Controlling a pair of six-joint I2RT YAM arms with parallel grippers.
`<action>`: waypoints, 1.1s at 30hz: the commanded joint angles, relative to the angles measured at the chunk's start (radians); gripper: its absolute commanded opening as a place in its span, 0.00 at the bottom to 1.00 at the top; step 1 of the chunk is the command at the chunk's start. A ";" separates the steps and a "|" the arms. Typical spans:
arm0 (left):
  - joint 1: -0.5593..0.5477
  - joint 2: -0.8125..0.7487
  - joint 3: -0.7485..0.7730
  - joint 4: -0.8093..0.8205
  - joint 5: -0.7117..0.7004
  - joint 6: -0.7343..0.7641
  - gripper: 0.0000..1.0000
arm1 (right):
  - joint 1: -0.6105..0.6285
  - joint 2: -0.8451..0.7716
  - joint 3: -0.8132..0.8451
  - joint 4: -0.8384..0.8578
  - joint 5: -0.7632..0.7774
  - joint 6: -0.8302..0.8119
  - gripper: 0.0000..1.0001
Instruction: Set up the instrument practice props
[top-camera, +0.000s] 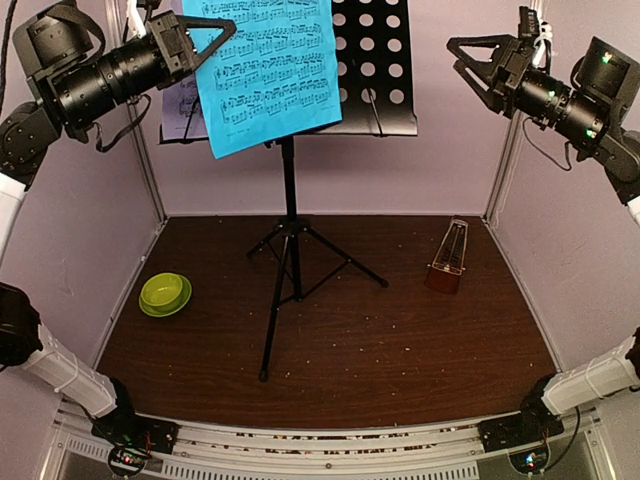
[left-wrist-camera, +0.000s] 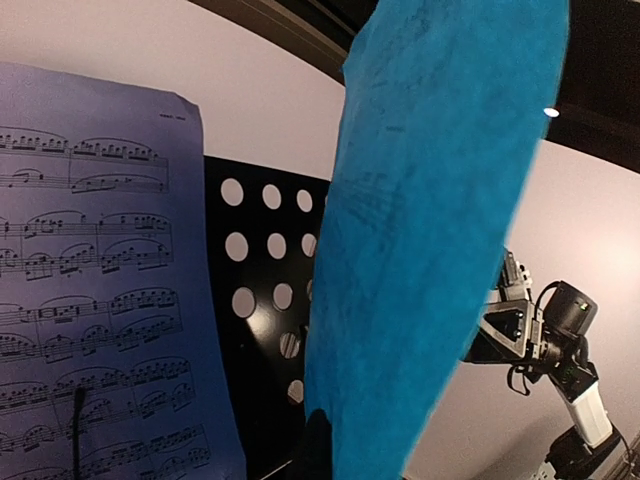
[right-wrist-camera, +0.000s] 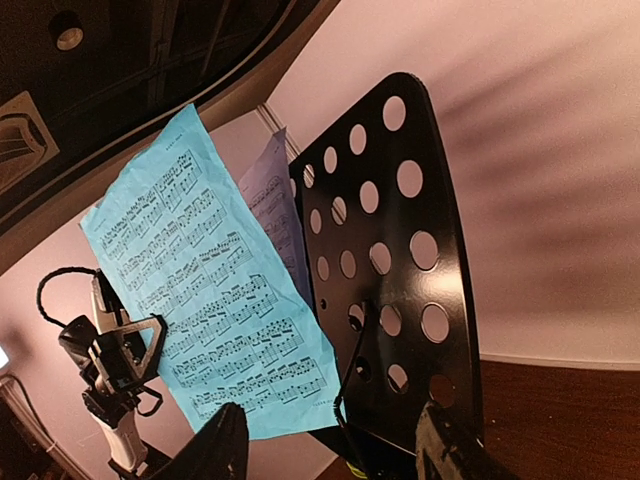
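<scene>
Above the far edge of the tabletop (top-camera: 330, 340), the left hand (top-camera: 215, 40) is clenched on the left margin of the cyan music sheet (top-camera: 265, 70), holding it in front of the black music stand (top-camera: 375, 60). The sheet hangs tilted, its lower corner drooping below the stand's ledge, so it does not look seated. The lilac sheet (left-wrist-camera: 90, 300) lies against the desk's left part, partly covered by the cyan one. The right hand (top-camera: 468, 68) is released, fingers apart and grasping nothing, well clear of the desk's right side.

The step in hand looks like placing the second sheet. The next move probably calls for bringing the right hand over to grip the cyan sheet's upper right edge, so both hands hold it before the left lets go.

The limp paper could brush the lilac sheet loose, and a thin wire arm (right-wrist-camera: 350, 370) at the ledge may catch it. The metronome (top-camera: 447, 260) stands right of the tripod legs, the lime-green bowl (top-camera: 165, 293) near the left edge; neither obstructs.
</scene>
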 joint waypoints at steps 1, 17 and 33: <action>0.057 0.018 0.078 -0.140 0.027 0.002 0.00 | 0.014 0.066 0.089 -0.128 0.062 -0.069 0.57; 0.086 0.069 0.118 -0.058 0.057 0.142 0.00 | 0.158 0.344 0.497 -0.424 0.153 -0.099 0.48; 0.087 0.092 0.156 -0.039 0.033 0.231 0.00 | 0.209 0.445 0.570 -0.408 0.191 -0.074 0.43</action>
